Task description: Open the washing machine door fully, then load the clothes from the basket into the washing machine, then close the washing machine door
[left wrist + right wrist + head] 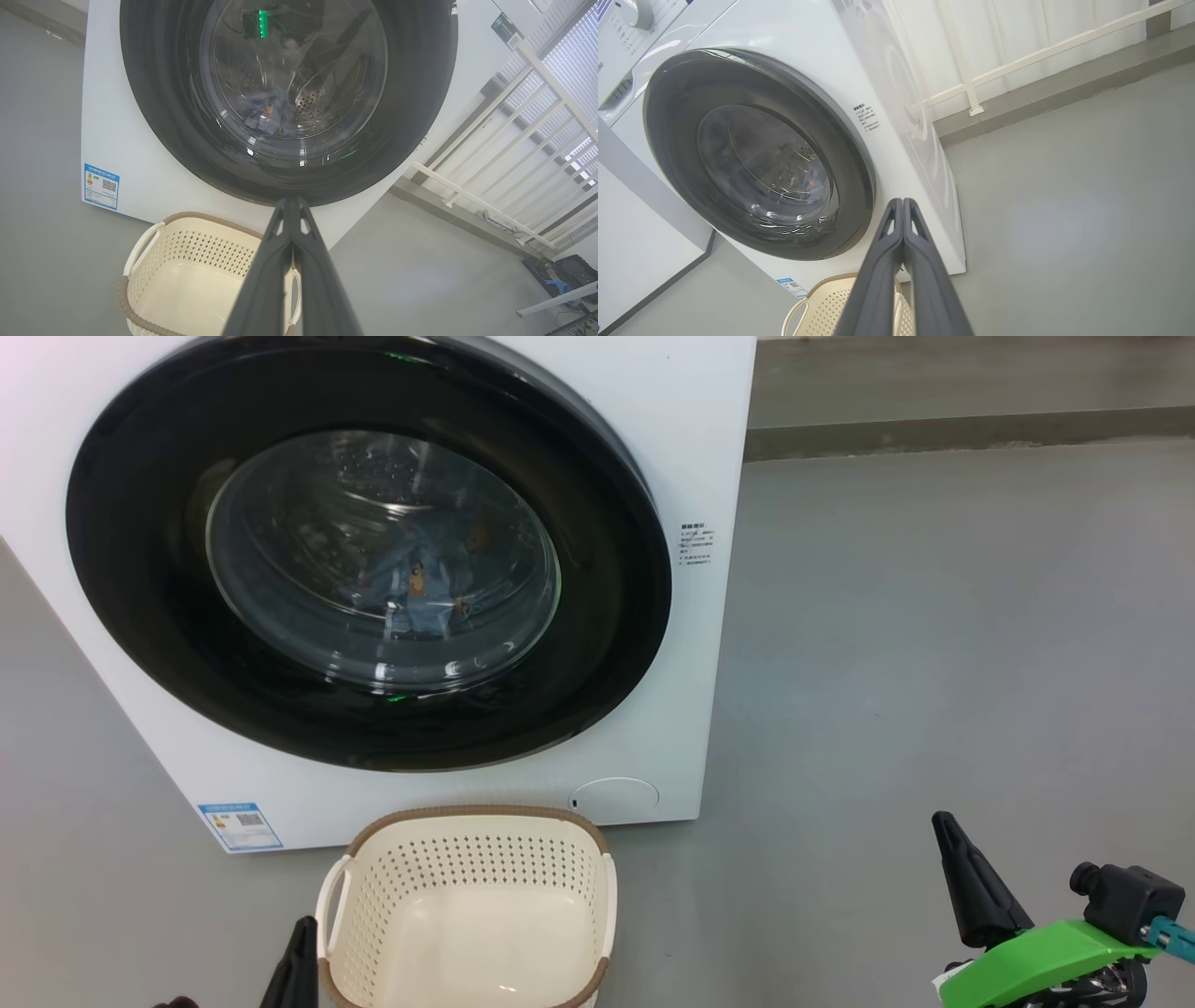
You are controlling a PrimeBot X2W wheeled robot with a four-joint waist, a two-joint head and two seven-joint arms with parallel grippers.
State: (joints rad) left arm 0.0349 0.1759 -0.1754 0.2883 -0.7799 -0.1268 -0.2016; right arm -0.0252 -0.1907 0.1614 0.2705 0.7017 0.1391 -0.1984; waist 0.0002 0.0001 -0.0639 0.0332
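Note:
The white washing machine [691,448] stands ahead with its round black door [131,569] shut flush against the front. Through the glass window I see the blue bear-print clothes [420,579] lying in the drum, and again in the left wrist view [264,114]. The cream basket [467,905] sits on the floor before the machine and holds nothing. My left gripper [303,933] is shut beside the basket's left handle; its fingers [289,233] meet at the tips. My right gripper [943,826] is shut and holds nothing, out to the right above the floor.
Grey floor [934,644] stretches to the right of the machine, ending at a low kerb [971,429]. A white railing [490,205] and window blinds stand beyond the machine. A white cabinet [640,242] adjoins the machine's other side.

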